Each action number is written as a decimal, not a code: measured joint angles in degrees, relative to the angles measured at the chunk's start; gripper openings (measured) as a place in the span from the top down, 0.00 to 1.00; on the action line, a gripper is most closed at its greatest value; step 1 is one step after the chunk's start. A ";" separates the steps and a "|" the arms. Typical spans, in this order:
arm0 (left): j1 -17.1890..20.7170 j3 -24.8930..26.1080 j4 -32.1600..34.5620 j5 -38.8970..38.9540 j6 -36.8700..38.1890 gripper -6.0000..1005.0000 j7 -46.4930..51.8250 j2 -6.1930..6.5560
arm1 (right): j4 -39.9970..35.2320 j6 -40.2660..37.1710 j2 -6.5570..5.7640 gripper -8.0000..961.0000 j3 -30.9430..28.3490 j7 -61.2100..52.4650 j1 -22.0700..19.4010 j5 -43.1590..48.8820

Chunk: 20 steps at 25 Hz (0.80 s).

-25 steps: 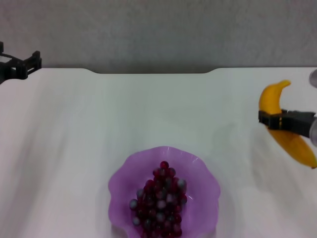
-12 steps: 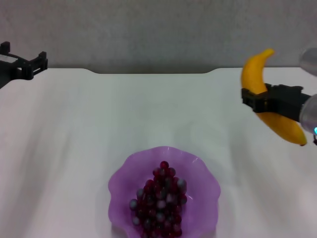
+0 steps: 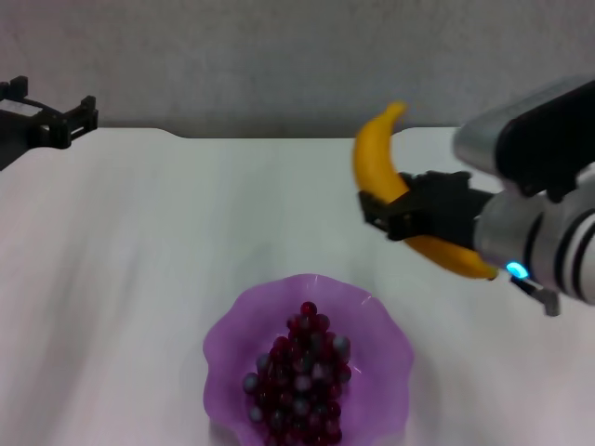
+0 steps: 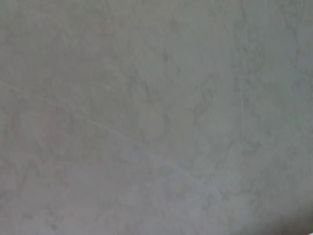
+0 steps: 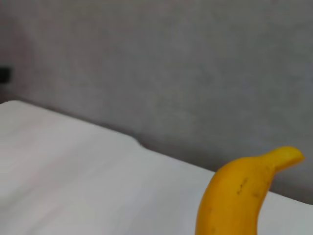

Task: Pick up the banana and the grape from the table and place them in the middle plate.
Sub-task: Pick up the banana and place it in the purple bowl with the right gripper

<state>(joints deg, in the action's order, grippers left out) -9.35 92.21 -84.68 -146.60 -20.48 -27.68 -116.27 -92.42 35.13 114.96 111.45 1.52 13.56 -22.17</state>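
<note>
Right gripper (image 3: 395,216) raised above the counter (image 3: 139,279), clamped across the middle of the banana (image 3: 376,172). Black fingers (image 3: 383,221) pinch the fruit from both sides. Banana held clear of the surface, touching nothing but the gripper. One end points up and away toward the grey wall (image 3: 279,56); the other end slopes down toward the silver arm housing (image 3: 548,251), where a small blue light (image 3: 514,271) glows. Banana sits right of the counter's centre, beyond and to the right of the middle plate (image 3: 232,344), not over it.

Middle plate stands at the near edge of the counter, purple, wavy rim. The grape (image 3: 299,376) lies inside it, a long dark red and grey bunch running along the plate's centre toward the near side.

Right wrist view: upper half of the banana (image 5: 234,200) fills the lower corner, tip (image 5: 286,156) against the wall, white counter (image 5: 73,171) behind it. Gripper's own fingers not seen there.

Left gripper (image 3: 70,121) parked at the far left edge of the counter, well apart from plate and fruit, holding nothing. Its black fingers (image 3: 88,111) stand apart. Left wrist view shows only a plain grey surface (image 4: 156,117).
</note>
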 joint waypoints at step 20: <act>-0.50 0.04 -0.69 0.00 0.00 0.14 0.00 0.08 | 5.47 -0.02 -0.09 0.43 13.17 5.10 8.65 -8.70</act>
<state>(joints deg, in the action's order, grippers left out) -9.85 92.25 -85.37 -146.60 -20.48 -27.68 -116.19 -86.95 35.11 114.87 124.62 6.62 22.21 -30.88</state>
